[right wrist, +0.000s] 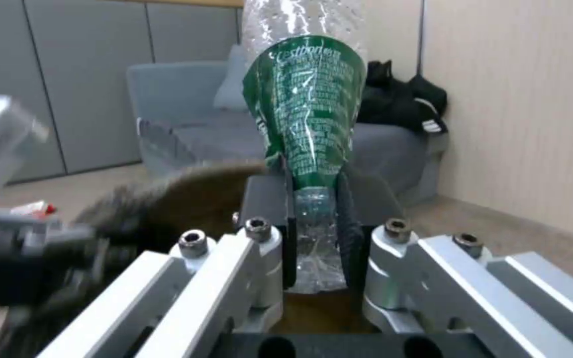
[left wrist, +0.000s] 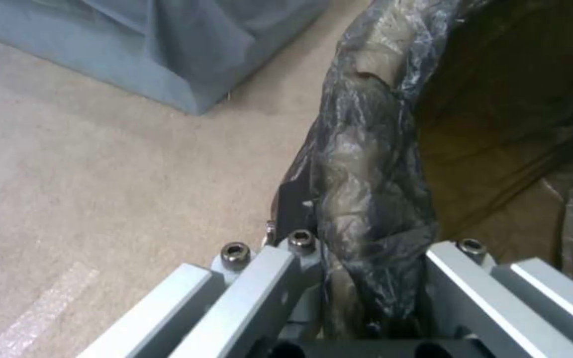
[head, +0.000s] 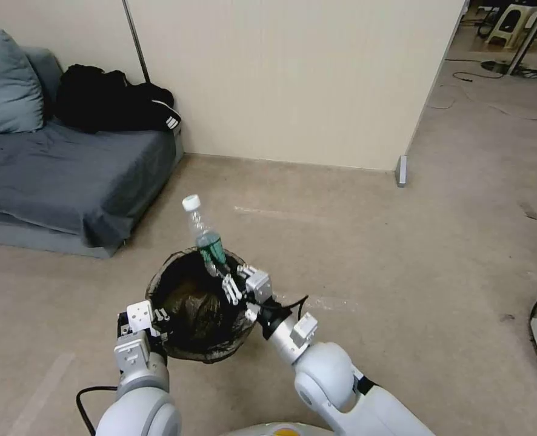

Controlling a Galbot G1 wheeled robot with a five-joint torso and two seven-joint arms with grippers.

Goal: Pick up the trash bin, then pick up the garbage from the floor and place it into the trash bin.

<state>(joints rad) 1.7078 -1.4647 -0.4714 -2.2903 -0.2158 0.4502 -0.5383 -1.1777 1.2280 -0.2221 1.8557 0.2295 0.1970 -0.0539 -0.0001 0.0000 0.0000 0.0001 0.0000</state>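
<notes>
We see a beige carpeted floor (head: 365, 242) running to a plain cream partition wall (head: 293, 72). At our left stands a low grey fabric sofa (head: 68, 175) with a grey cushion (head: 5, 85) and black bag (head: 111, 100).

White arms (head: 335, 378), silver grippers, blk cables, hex screws.

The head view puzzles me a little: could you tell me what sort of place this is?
Probably a lounge corner of an office: a grey sofa with a cushion, beige carpet floor and a partition wall.
</notes>
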